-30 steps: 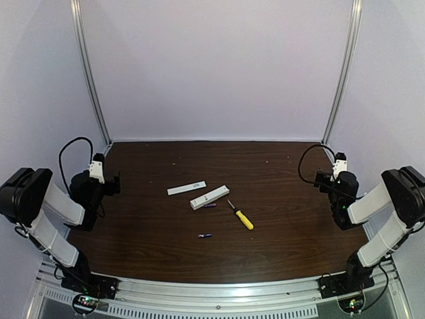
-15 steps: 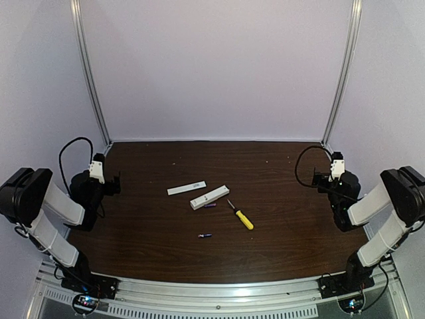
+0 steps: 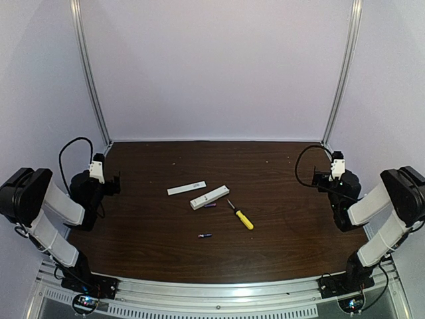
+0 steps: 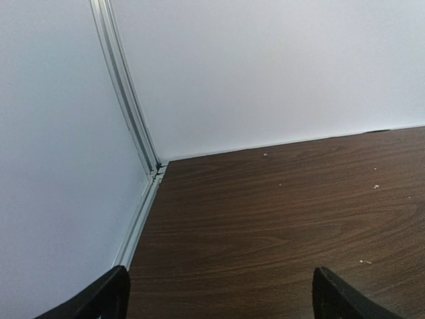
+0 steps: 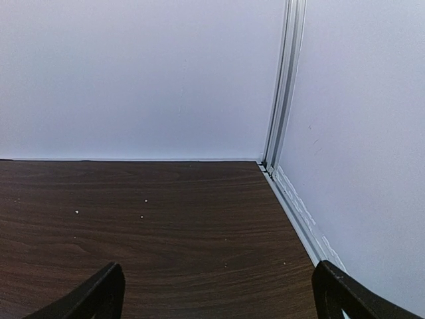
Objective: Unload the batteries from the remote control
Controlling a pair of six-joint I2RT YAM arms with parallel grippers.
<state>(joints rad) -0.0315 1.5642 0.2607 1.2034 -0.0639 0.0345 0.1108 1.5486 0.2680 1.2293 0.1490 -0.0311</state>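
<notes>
Top external, remote control (image 3: 210, 197) far from left hand (image 3: 114, 183), right hand (image 3: 320, 179), seemingly gaping, empty

1. Left arm (image 3: 61, 207) is folded back at the left side, wrist raised.
2. Left gripper (image 3: 113, 184) has its jaws spread wide and empty.
3. Right arm (image 3: 369, 203) mirrors it at the right side.
4. Right gripper (image 3: 321, 179) is likewise wide apart, holding nothing.

No lettering, brand or number can be read anywhere. The white remote control (image 3: 210, 197) and the flat cover strip (image 3: 186, 189) beside it show too small from overhead for any print to be made out, and the wrist views show only wood-grain bench (image 4: 279, 219) and plain walls (image 5: 133, 66).
</notes>
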